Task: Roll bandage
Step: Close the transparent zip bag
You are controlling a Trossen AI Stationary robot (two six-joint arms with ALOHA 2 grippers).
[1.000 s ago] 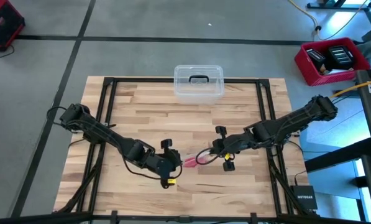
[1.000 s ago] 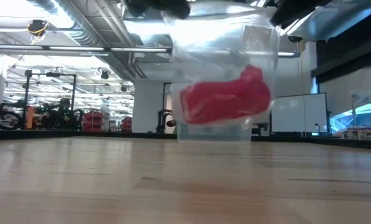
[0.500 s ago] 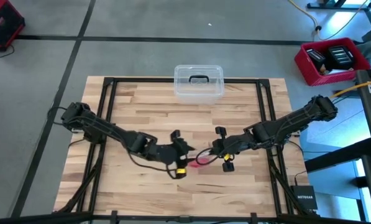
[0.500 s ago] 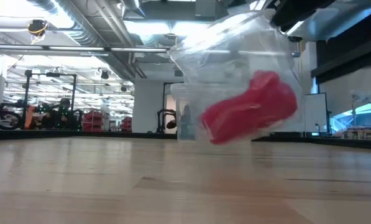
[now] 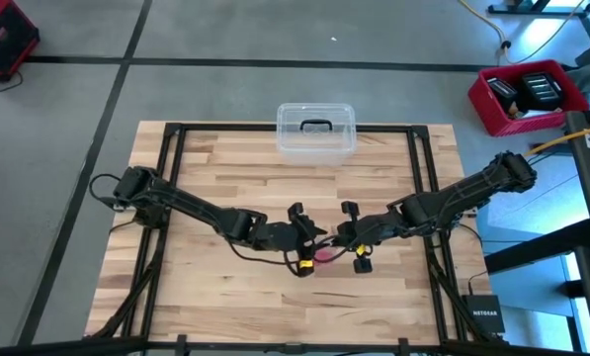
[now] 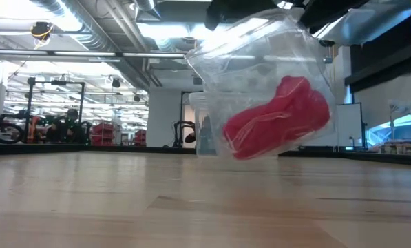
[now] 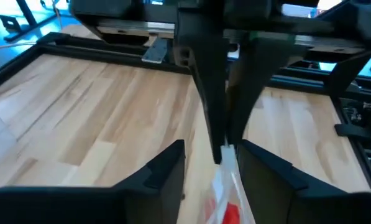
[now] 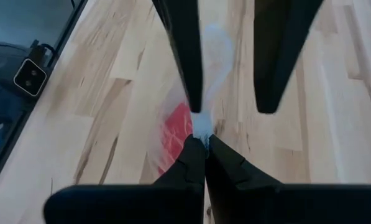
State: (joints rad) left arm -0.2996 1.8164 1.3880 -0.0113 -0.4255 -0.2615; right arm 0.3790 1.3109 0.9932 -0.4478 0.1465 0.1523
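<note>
step: unwrapping; right claw (image 8: 204, 138) pinches wrapper (image 6: 260, 62) closed, bandage (image 6: 277, 118) hanging inside below | left claw (image 7: 211, 163) open astride wrapper | next: grip, pull apart

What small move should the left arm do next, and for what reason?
Probably close the left pincer on the wrapper edge. The bandage is sealed inside the clear plastic wrapper, which hangs above the table. The right pincer is shut on the wrapper's top, and the left pincer's fingers stand open on either side of that same edge, so gripping there would let the arms pull it open.
</note>
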